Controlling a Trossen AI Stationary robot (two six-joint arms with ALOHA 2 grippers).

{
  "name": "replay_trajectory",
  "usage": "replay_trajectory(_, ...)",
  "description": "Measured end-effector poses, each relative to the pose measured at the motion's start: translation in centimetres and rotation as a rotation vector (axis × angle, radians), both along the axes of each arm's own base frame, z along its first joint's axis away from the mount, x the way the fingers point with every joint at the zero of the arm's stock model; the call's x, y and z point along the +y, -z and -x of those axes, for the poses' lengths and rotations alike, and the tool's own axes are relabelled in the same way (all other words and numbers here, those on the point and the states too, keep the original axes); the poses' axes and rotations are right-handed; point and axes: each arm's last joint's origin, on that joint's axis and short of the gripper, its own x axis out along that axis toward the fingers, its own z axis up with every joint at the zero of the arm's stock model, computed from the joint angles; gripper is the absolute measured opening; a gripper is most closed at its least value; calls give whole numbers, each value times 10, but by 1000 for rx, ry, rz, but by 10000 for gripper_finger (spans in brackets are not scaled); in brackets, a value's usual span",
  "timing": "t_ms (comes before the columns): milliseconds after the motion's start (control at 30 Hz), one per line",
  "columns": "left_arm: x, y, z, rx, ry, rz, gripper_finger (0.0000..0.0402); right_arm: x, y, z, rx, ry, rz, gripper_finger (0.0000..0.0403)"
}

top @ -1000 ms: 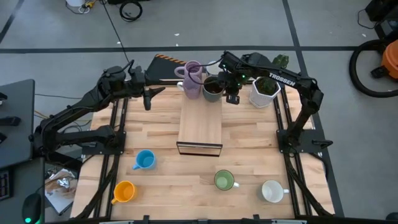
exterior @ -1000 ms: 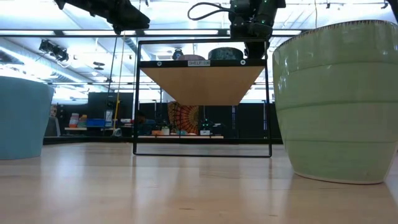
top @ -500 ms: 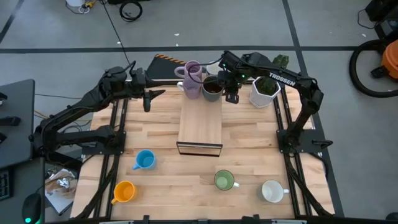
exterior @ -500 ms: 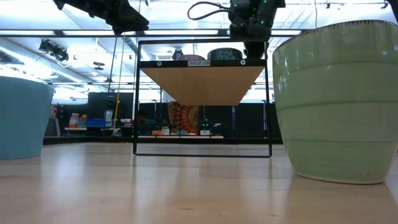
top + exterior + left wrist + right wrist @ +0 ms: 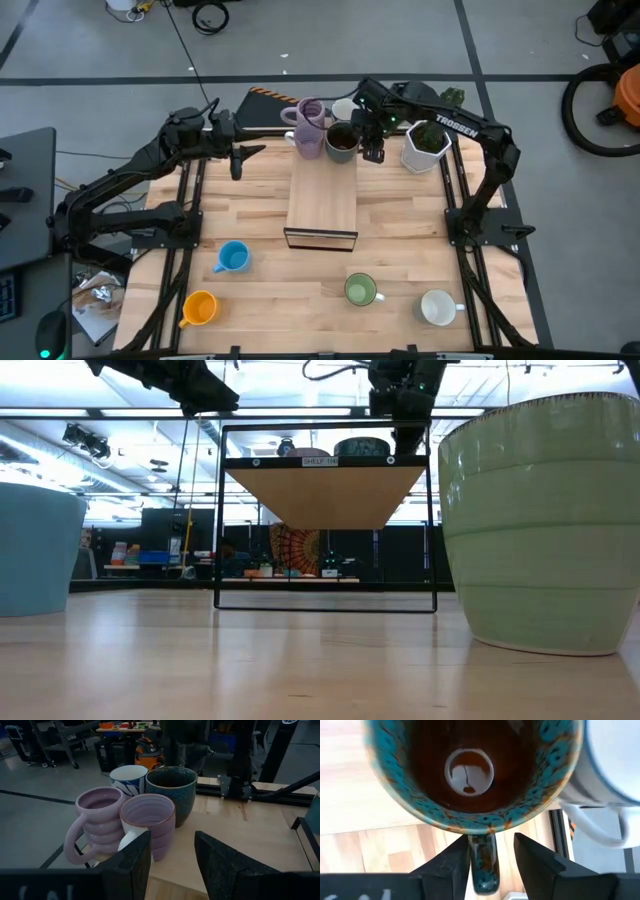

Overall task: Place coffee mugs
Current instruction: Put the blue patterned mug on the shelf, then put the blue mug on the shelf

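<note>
A dark teal mug (image 5: 341,142) stands on the far end of the raised wooden shelf (image 5: 322,205), beside two lilac mugs (image 5: 308,128) and a white mug (image 5: 345,108). My right gripper (image 5: 491,857) hangs open over the dark mug's handle (image 5: 483,865), pointing steeply down, one finger on each side of it. My left gripper (image 5: 172,862) hovers open and empty to the left of the mugs, pointing at them. On the table near the front stand a blue mug (image 5: 232,257), an orange mug (image 5: 200,307), a green mug (image 5: 360,290) and a white mug (image 5: 437,306).
A white faceted planter with a cactus (image 5: 425,145) stands close to the right of my right gripper. The shelf's black wire frame (image 5: 432,520) holds the board above the table. The near half of the shelf top is bare wood.
My right gripper has opened and let go of the dark teal mug's handle. The mug stays standing on the shelf's far end.
</note>
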Motion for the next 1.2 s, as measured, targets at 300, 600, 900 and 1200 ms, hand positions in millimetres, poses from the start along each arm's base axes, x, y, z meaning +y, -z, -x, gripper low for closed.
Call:
replay_trajectory(300, -5, 3, 2, 24, 89, 27, 157, 11, -30, 8, -19, 8, -7, 217)
replay_trajectory(600, -30, 13, -2, 146, 167, 68, 157, 47, -55, 30, -112, 71, 27, 249)
replay_trajectory(900, -69, 32, -5, 374, 220, 157, 157, 116, -9, 49, -240, 64, 0, 249)
replay_trajectory(1200, -111, 52, 10, 624, 159, 477, 157, 177, 37, 67, -372, 105, 12, 249)
